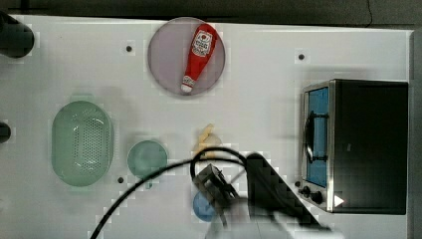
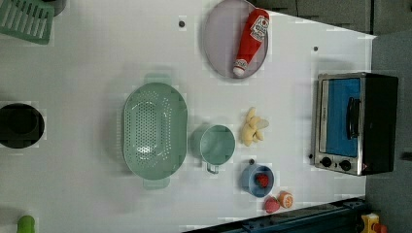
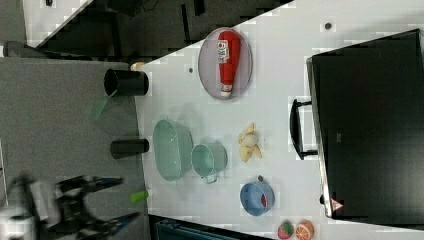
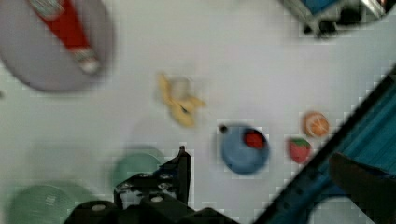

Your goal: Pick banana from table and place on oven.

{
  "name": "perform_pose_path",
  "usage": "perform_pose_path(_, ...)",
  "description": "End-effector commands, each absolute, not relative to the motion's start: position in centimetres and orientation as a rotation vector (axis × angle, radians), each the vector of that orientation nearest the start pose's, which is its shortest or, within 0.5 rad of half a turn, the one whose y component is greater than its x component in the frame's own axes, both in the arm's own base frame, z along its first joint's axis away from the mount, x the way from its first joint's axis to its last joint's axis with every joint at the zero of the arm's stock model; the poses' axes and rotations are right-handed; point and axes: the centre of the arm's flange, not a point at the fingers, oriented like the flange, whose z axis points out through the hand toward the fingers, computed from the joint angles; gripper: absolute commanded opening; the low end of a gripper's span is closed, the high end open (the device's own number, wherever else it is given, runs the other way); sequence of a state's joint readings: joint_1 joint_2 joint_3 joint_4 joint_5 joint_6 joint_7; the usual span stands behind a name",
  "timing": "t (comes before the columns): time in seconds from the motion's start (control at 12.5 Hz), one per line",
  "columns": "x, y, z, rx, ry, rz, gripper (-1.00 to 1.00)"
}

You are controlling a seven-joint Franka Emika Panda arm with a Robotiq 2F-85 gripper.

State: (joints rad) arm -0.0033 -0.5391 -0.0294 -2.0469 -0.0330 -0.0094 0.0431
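Top view: banana [image 1: 206, 139] flat on the bench [image 1: 259, 74], just at 12 o'clock of the gripper [image 1: 213, 183], oven [image 1: 370, 144] well off at 3 o'clock; fingers spread wide, holding nothing. Left view: peeled, flaps splayed about a pale core, lying between green cup [image 2: 217, 144] at 9 o'clock and the oven. Right view: black oven top bare and flat, fruit at 9 o'clock of the door handle [image 3: 299, 129]. Wrist view: banana near frame centre, blue bowl [image 4: 243, 148] at 4 o'clock of it. Probably light, toy-like, stiffish, flaps floppy. Best taken across the thick core mid-length, not by a peel flap.
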Motion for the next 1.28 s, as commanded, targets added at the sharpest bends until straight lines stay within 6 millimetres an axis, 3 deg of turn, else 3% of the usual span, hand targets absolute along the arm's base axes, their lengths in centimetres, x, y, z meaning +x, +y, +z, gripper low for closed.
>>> perform_pose_path(0.08, 40.4, -2.0, 61.8, -2.883, 1.256, -0.003, 1.0)
perform_pose_path(0.32, 43.4, -1.2, 56.1, -2.904, 1.239, 0.016, 1.0)
perform_pose_path(0.8, 48.4, 0.1, 41.5, -2.936, 1.199, 0.05, 1.0)
perform_pose_path(1.28, 49.3, 0.6, 27.6, -2.952, 1.182, 0.118, 1.0)
